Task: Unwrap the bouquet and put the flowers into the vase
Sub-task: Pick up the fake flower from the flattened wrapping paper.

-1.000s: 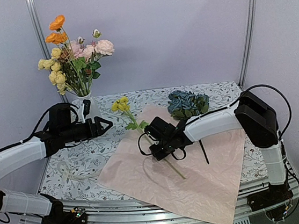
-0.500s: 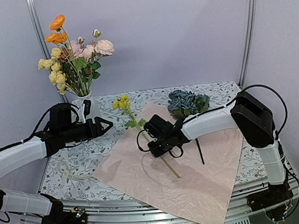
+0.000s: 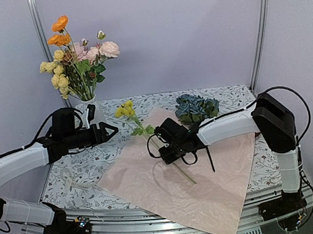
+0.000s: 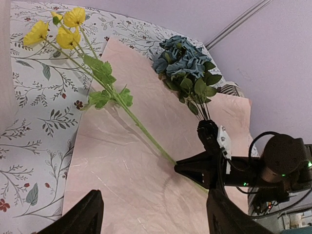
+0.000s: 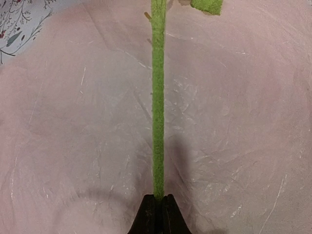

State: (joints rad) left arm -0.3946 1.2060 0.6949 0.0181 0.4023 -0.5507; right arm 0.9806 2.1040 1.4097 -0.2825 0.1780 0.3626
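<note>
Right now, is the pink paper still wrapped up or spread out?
Spread out. The pink paper lies open across the table, wrapped around nothing, with the blue flowers resting loose, partly on top.

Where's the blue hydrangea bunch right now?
Top view: the blue hydrangea bunch lies at the far edge of the pink paper, right of centre, just behind the right arm.

1. The table (image 3: pixel 88 161) has a floral-print top.
2. A vase (image 3: pixel 83 110) of flowers stands at its far left corner.
3. A pale ribbon (image 3: pixel 72 179) lies near the left front.
4. A pink paper (image 3: pixel 210 190) covers the middle and right, one corner hanging over the near edge.
5. A blue hydrangea (image 3: pixel 196 108) lies at the paper's far edge.
6. A yellow flower (image 3: pixel 125 110) has its stem over the paper and its blooms out over the print.
</note>
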